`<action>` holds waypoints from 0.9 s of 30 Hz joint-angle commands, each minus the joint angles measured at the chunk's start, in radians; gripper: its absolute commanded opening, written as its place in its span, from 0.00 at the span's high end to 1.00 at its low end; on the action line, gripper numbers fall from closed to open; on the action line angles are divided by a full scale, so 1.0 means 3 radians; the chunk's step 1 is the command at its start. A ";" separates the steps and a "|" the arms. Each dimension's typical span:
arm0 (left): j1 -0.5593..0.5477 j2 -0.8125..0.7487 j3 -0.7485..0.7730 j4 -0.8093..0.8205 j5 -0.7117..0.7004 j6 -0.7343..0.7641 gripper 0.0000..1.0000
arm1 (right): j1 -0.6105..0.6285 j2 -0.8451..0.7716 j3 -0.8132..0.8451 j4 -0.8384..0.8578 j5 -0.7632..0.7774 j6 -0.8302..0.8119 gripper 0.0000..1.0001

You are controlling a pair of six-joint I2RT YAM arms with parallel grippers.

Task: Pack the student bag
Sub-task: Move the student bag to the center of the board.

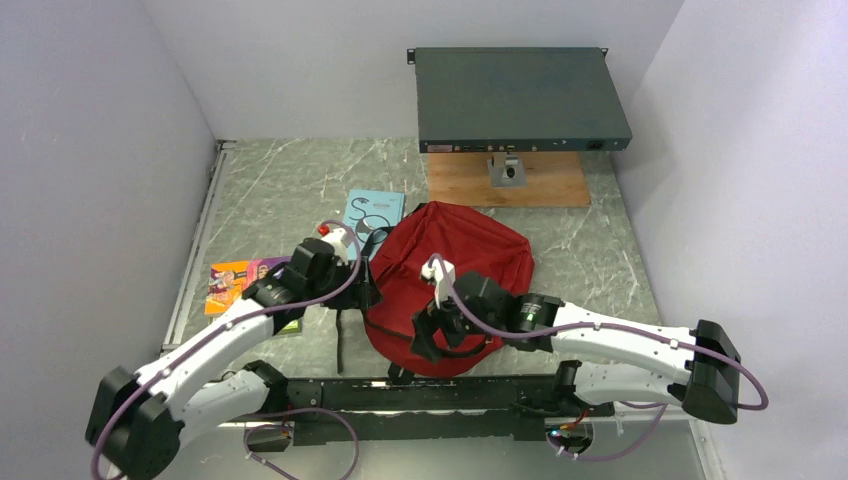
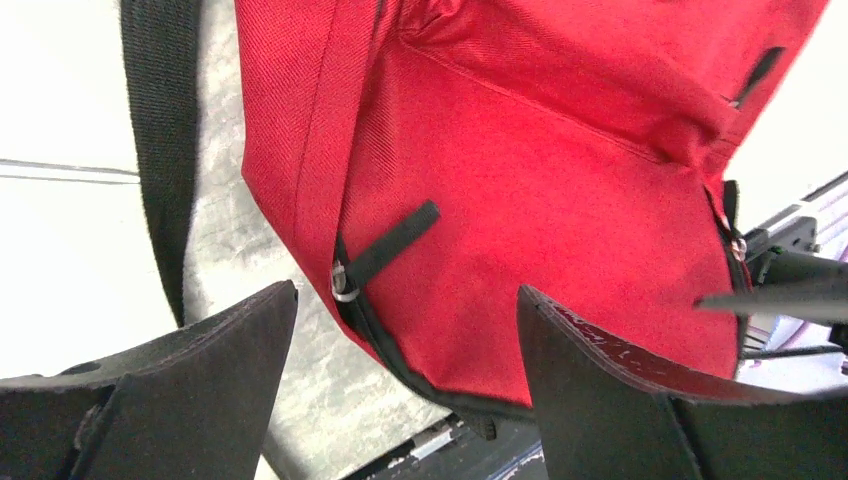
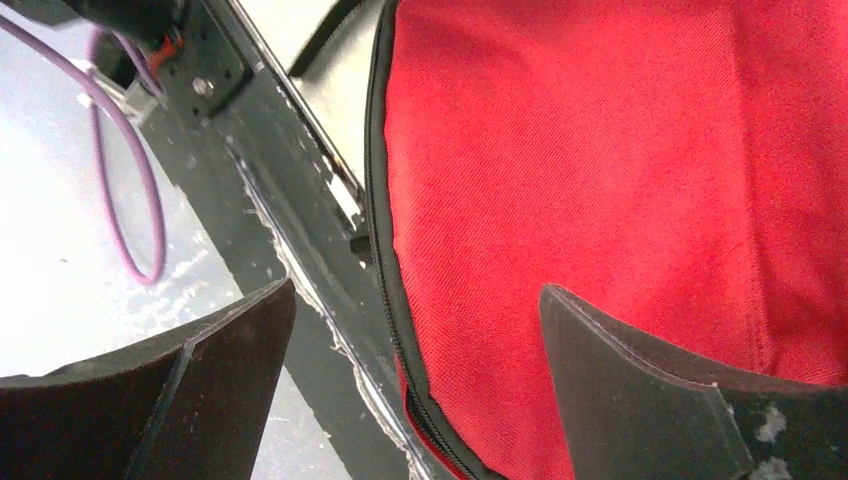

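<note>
**Both grippers spread wide over the red bag, holding nothing**

Nearest the camera, the black mounting rail [image 1: 430, 395] carries both arms. The student bag [image 1: 460, 250] lies right against it, a red heap in the middle of the marbled table [image 1: 600, 250].

From above, both sets of fingers are dark clumps and their spread is hard to read. The wrist cameras settle it. The right gripper [image 3: 417, 287] has its jaws wide apart with nothing between them, over the bag's black-zippered near edge where it meets the rail. The left gripper [image 2: 405, 290] is equally spread and empty, at the bag's left side.

Only the left wrist view shows a black zipper pull [image 2: 390, 245] with its metal ring lying on the fabric. It also shows a black strap [image 2: 160, 130] trailing beside the bag.

Left of the bag, a colourful book [image 1: 235, 282] lies partly under the left arm. A teal book [image 1: 372, 212] sits farther back, its right edge touching or tucked under the bag; which, I cannot tell.

At the far end, a dark flat rack unit [image 1: 520, 100] stands over a wooden board [image 1: 507, 180].
</note>
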State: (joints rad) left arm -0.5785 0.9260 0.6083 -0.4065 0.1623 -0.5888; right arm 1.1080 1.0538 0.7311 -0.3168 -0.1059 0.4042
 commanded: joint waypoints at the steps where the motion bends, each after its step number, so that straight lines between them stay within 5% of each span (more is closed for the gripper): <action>1: 0.0021 0.0542 0.0032 0.0385 0.0132 -0.0069 0.19 | 0.0293 0.0162 -0.0128 0.0117 0.0539 0.0194 0.07; 4: 0.0019 0.1048 0.0114 0.0621 0.0300 -0.0025 0.42 | 0.0466 0.0279 -0.0142 0.0087 0.0869 0.0435 0.20; 7: -0.0075 0.1429 0.0272 0.0868 0.0459 -0.0067 0.62 | 0.0611 0.0180 -0.0261 0.0231 0.1009 0.0714 0.60; 11: -0.0390 0.1669 0.0605 0.1175 0.0409 -0.0138 0.68 | 0.0665 -0.0192 -0.0714 0.0616 0.0919 0.1133 1.00; 16: -0.0555 0.2217 0.1180 0.1329 0.0600 -0.0222 0.69 | 0.0708 -0.0569 -0.0942 0.0656 0.0860 0.1241 1.00; 27: -0.0766 0.3014 0.2212 0.1114 0.0996 -0.0099 0.66 | 0.0709 -0.1097 -0.1020 0.0328 0.1553 0.1486 1.00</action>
State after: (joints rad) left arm -0.7872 1.7855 1.1366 -0.1486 0.4004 -0.6315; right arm 1.3022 0.7437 0.4152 -0.2409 0.3023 0.7776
